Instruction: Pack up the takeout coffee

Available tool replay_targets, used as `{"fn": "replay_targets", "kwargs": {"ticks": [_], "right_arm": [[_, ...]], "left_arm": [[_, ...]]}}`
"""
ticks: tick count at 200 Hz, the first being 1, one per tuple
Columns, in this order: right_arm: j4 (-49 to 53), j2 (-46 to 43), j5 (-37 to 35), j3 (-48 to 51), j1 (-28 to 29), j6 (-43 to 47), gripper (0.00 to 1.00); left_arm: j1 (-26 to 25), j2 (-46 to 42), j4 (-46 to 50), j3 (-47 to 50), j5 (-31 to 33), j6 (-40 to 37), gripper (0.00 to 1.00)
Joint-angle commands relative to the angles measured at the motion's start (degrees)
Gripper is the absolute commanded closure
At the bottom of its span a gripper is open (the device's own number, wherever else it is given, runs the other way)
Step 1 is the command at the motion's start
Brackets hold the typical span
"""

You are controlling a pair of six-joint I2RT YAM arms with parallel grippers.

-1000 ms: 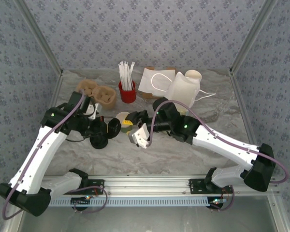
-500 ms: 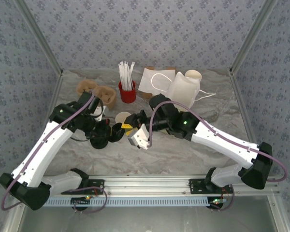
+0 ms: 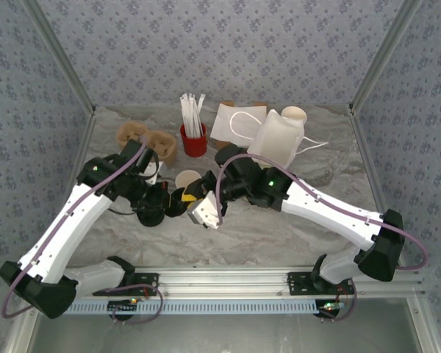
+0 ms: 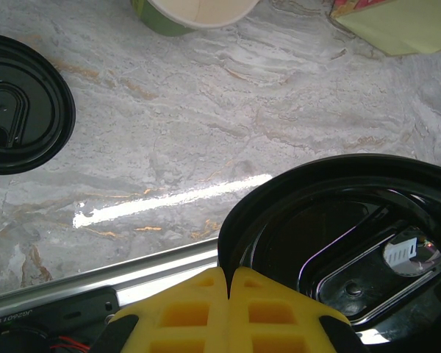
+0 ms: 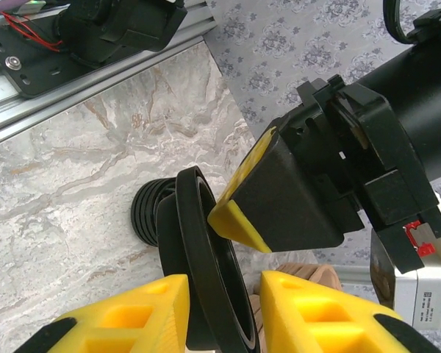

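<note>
Pinching the rim of a black lid [image 4: 338, 243], the left gripper [image 4: 228, 278] has its yellow pads drawn tight together, with no gap between them beyond the thin plastic edge, and it holds the lid on edge above the marbled table [image 4: 206, 125]. Facing it, the right gripper [image 5: 224, 283] stands partway open with one yellow finger on each side of the same lid. One pad looks to be against the lid and a thin sliver of space shows at the other, so it straddles the lid and has not clamped it. One black-and-yellow finger of the left gripper shows just beyond the right gripper's fingertips, gripping the upper rim. The green paper cup [image 3: 186, 179] stands upright and uncovered on the table just past the point where the two grippers meet, on the far side from the arm bases, close to both but touching neither. A stack of black lids [image 3: 148, 213] sits on the table just beside the left gripper, on its outer side. Farther beyond the grippers are a red cup with white sticks [image 3: 193, 141], cardboard cup carriers [image 3: 148, 140] and a white paper bag [image 3: 278, 141], all well apart from the fingers.
</note>
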State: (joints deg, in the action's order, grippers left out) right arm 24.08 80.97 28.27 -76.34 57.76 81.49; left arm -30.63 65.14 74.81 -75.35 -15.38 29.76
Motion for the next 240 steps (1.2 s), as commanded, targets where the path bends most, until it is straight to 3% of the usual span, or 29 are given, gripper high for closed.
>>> {"fn": "replay_targets", "kwargs": {"ticks": [1, 38, 95, 167, 240], "right_arm": [[2.3, 0.8, -1.0, -2.0, 0.5, 1.3, 0.67], [2.6, 1.4, -1.9, -2.1, 0.9, 2.2, 0.69], [4.2, 2.9, -4.0, -4.2, 1.4, 2.2, 0.81], [4.4, 3.5, -4.6, -4.3, 1.4, 2.0, 0.74], [5.4, 4.0, -5.6, -5.1, 1.6, 1.3, 0.87]], "left_arm": [[-0.6, 0.4, 0.0, -1.5, 0.0, -0.9, 1.0], [-0.5, 0.5, -0.3, -1.5, -0.2, -1.0, 1.0], [-0.5, 0.6, -0.1, -2.1, -0.6, -1.4, 1.0], [-0.5, 0.8, -0.3, -2.8, -1.4, -1.6, 1.0], [-0.5, 0.7, -0.8, -3.9, -1.6, -2.0, 1.0]]}}
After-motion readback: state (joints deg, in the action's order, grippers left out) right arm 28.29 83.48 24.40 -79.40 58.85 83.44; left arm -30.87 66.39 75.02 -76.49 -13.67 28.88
